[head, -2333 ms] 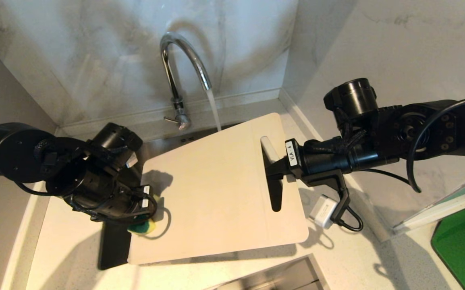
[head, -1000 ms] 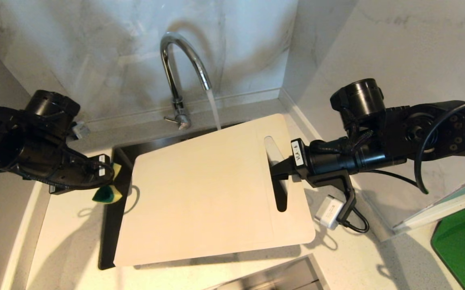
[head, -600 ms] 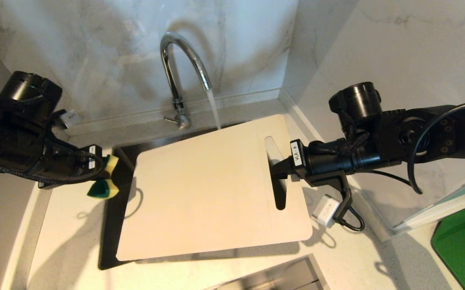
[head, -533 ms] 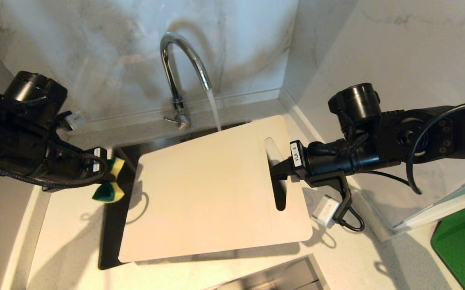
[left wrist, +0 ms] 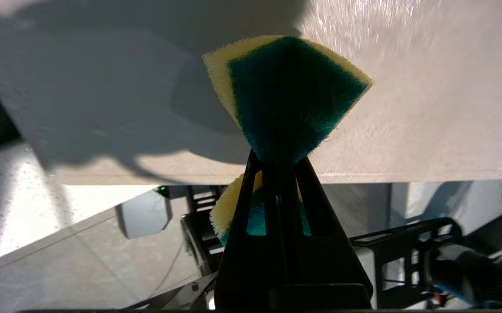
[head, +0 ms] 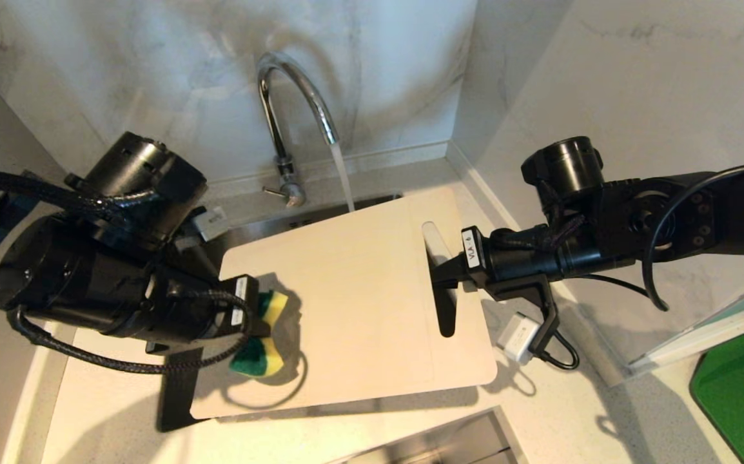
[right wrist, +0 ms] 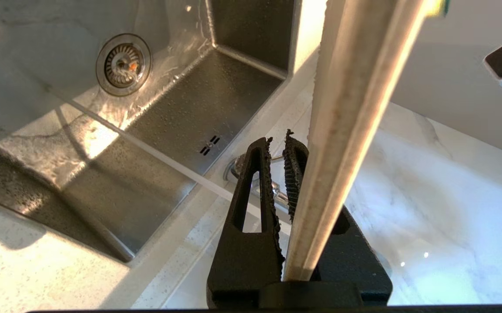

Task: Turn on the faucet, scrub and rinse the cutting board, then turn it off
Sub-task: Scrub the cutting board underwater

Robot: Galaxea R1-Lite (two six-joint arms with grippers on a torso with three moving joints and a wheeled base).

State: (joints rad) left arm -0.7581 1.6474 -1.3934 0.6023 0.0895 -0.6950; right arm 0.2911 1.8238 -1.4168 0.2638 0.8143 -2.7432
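Observation:
The chrome faucet (head: 294, 109) runs, its stream (head: 344, 177) falling just behind the far edge of the cutting board (head: 352, 290). My right gripper (head: 440, 277) holds the pale beige board tilted over the sink, shut on the strip beside its handle slot. The right wrist view shows the board's edge (right wrist: 351, 108) between the right gripper's (right wrist: 279, 145) fingers. My left gripper (head: 253, 322) is shut on a yellow-green sponge (head: 262, 351) over the board's near left part. In the left wrist view the sponge (left wrist: 288, 95) faces the board (left wrist: 407, 108), pinched by the left gripper (left wrist: 278, 163).
The steel sink (right wrist: 168, 113) with its drain (right wrist: 123, 64) lies under the board. Marble walls close the back and right. A bright green mat (head: 743, 386) lies on the counter at far right, and a second basin edge (head: 449, 441) shows at the front.
My left arm has swung from beside the sink's left edge rightward over the board, carrying the sponge. The right gripper and the board have barely moved; water keeps running.

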